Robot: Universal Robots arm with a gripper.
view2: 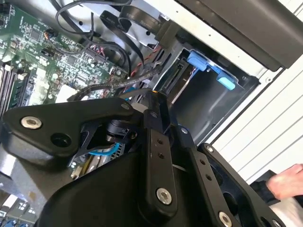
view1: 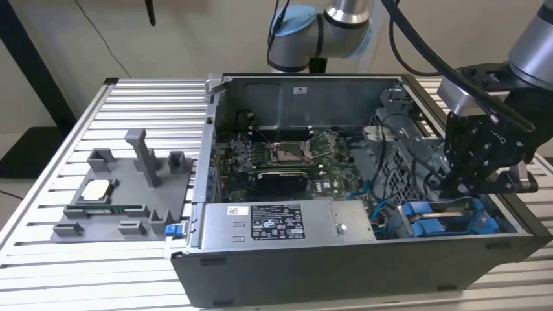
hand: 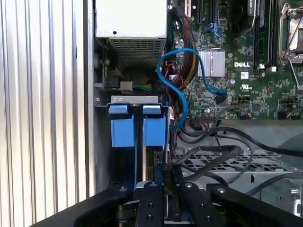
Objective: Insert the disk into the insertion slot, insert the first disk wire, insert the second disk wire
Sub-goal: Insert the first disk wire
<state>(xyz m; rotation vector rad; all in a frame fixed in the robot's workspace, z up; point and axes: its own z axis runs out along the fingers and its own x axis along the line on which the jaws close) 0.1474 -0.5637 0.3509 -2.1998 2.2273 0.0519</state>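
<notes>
The disk [view1: 429,219], in its blue carrier, appears seated in the insertion slot [hand: 135,100] at the lower right of the exterior view, so wire insertion is judged to be the step in hand. The gripper [hand: 165,174] hovers just beside it, fingers narrow. They appear to pinch a wire. Insertion calls for square alignment with the disk's rear, which is hidden.

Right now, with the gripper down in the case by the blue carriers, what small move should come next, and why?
Probably a short, slow push of the gripper toward the disk, along the insertion slot. The disk already sits in the slot, the gripper is at its end, and a black cable runs to the gripper's tip. Whether it is plugged in is hidden.
</notes>
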